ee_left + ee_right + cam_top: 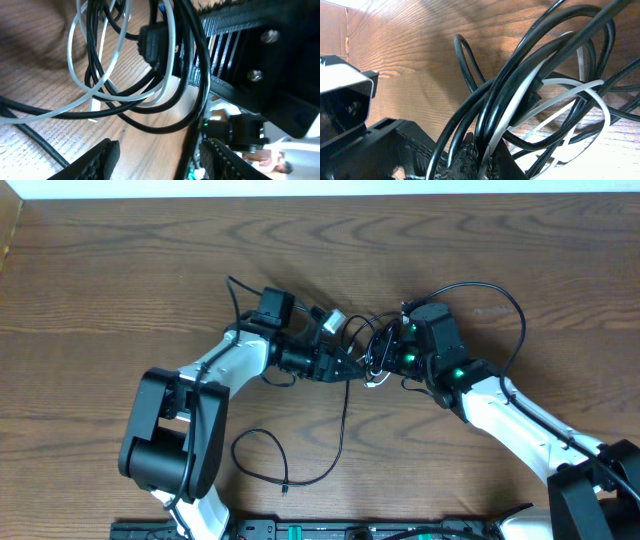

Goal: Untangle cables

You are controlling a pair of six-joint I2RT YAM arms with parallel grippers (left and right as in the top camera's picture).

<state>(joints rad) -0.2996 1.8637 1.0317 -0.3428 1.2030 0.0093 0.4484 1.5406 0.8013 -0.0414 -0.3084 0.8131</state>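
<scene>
At the centre of the table [120, 280], the right tool [470, 165] pinches the knotted cables [368, 352] (black loops round a white one) while the left tool [160, 160] stands spread beside them. Best move, arguably: catch one strand only, then draw apart slowly.

The cables [495, 110] (black and white) run out of view.
</scene>
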